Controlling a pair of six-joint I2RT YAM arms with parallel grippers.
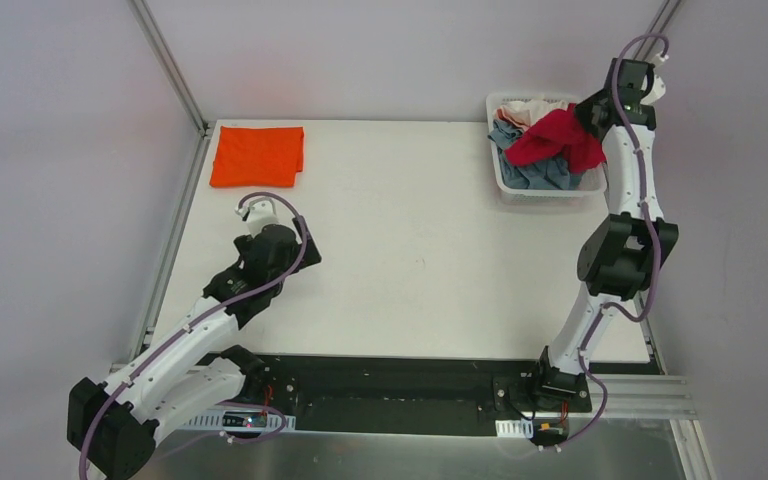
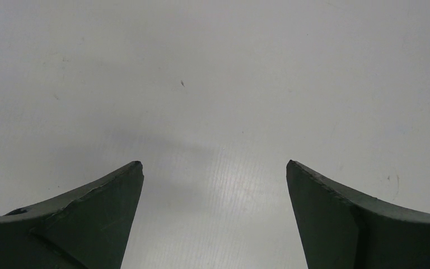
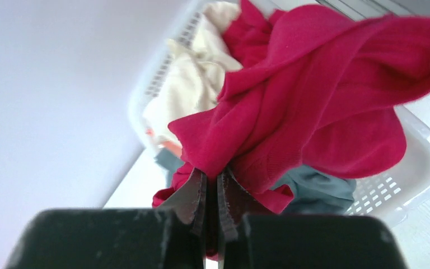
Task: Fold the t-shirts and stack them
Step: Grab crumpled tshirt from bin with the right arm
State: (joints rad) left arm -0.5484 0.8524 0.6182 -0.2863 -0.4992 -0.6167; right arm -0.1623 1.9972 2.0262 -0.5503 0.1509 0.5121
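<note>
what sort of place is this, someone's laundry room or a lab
Most likely a robotics lab cell, not a home: a white table fenced by plain panels on aluminium posts, the left arm and right arm bolted at its edge, and a basket of t-shirts as props.

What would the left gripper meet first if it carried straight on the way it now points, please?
Most likely the bare white table: the left gripper, jaws open, shows only tabletop ahead in its wrist view. The folded orange t-shirt appears nowhere in that view. How far off is unclear.
</note>
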